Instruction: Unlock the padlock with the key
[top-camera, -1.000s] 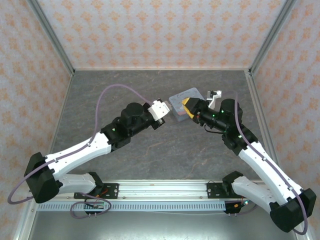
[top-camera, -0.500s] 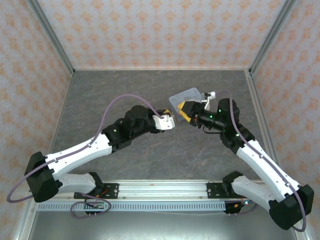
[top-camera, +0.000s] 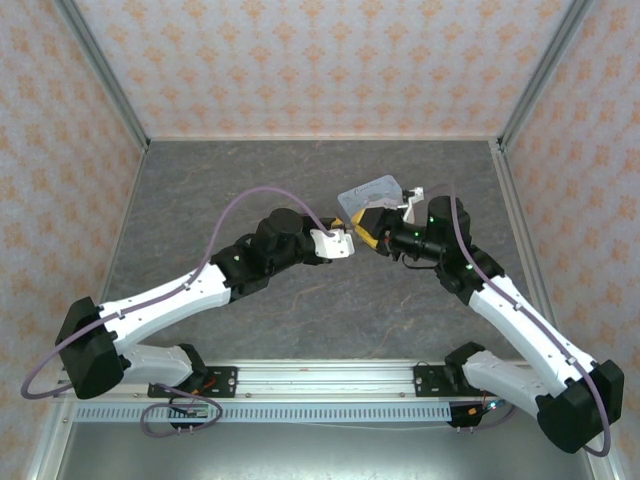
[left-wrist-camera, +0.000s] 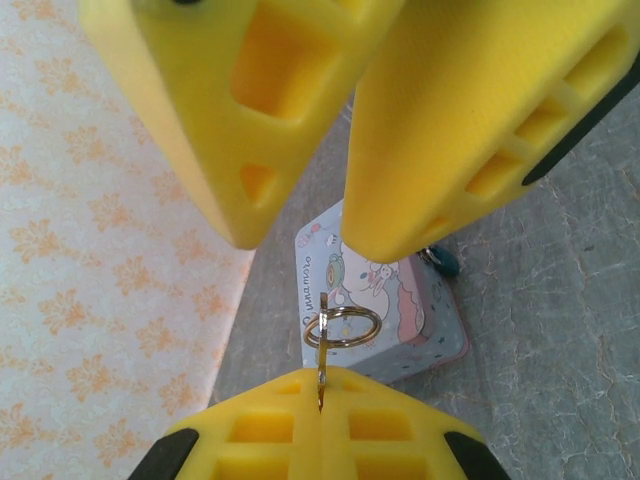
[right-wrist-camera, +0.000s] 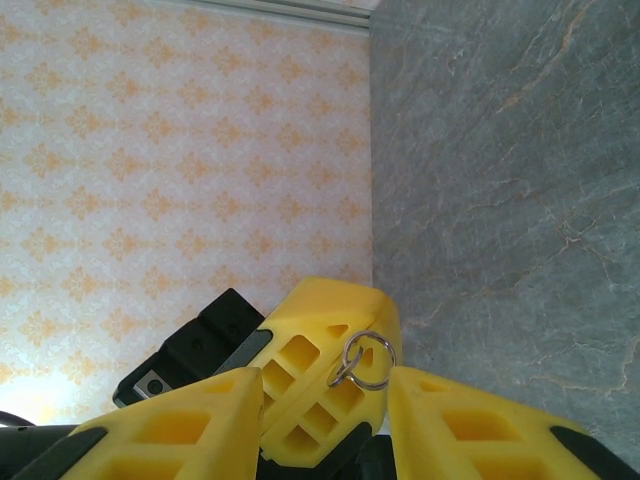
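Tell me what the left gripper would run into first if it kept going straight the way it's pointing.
Probably the right gripper: the left gripper, shut on the key, points into the gap between the right one's parted jaws, which sit nearer than the tin behind. Exact depth is unclear.

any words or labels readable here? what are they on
"Cinnamoro": curly print along the lid edge of the tin, next to the ring of the key. This is a best reading, since the print is small and tilted and its ends are unclear.
Tin in the top view: print too small to read.
Wallpaper: pattern only, no words.
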